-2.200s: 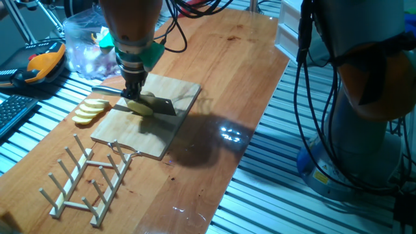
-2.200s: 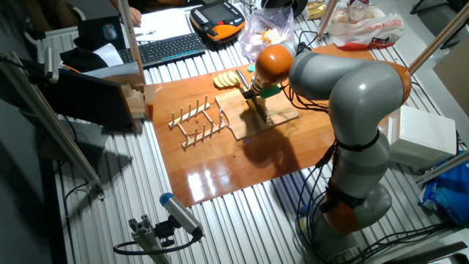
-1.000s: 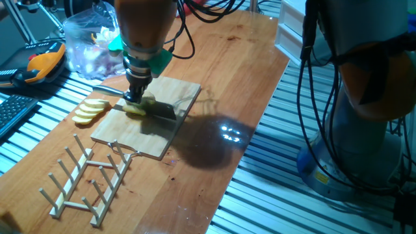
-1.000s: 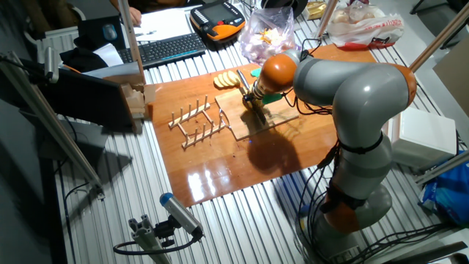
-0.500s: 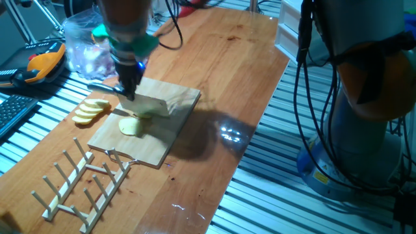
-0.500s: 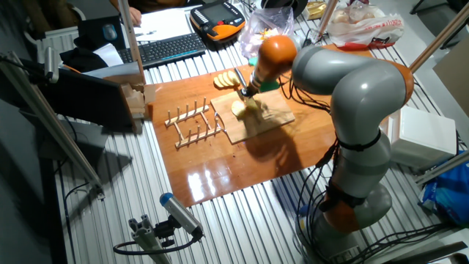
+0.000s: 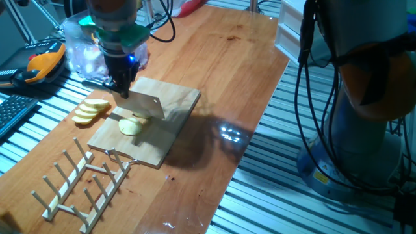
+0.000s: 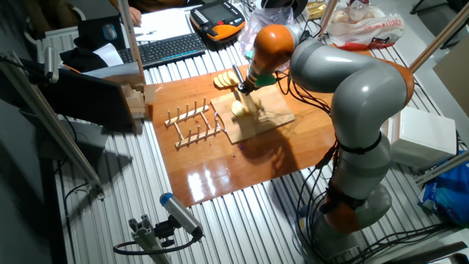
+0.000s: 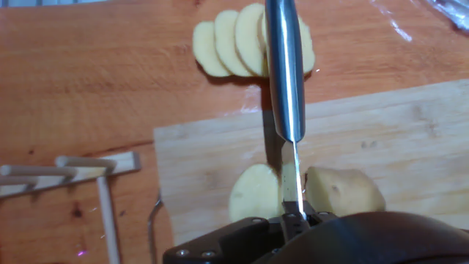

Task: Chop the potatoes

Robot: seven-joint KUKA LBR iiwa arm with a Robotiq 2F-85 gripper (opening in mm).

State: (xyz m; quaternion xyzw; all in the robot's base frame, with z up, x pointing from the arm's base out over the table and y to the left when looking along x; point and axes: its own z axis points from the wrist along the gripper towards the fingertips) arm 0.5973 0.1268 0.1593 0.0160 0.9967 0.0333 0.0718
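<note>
Gripper (image 7: 121, 86) clamped on knife (image 7: 144, 104), blade raised above board (image 7: 170, 123). Potatoes (image 9: 344, 191) on board in two chunks, one each side of blade. Slices (image 9: 238, 40) fanned on table beyond board edge. Rack (image 7: 78, 185) near board.

- The gripper (image 7: 121, 88) has risen and shifted toward the fanned potato slices (image 7: 90, 110), lifting the knife (image 7: 142, 104) off the cutting board (image 7: 172, 104)
- The potato (image 9: 299, 192), with the blade down through it before, now lies as two chunks, one each side of the blade in the hand view
- The cutting board has turned and slid a little on the surface
- The wooden rack (image 7: 84, 185) has shifted and turned too
</note>
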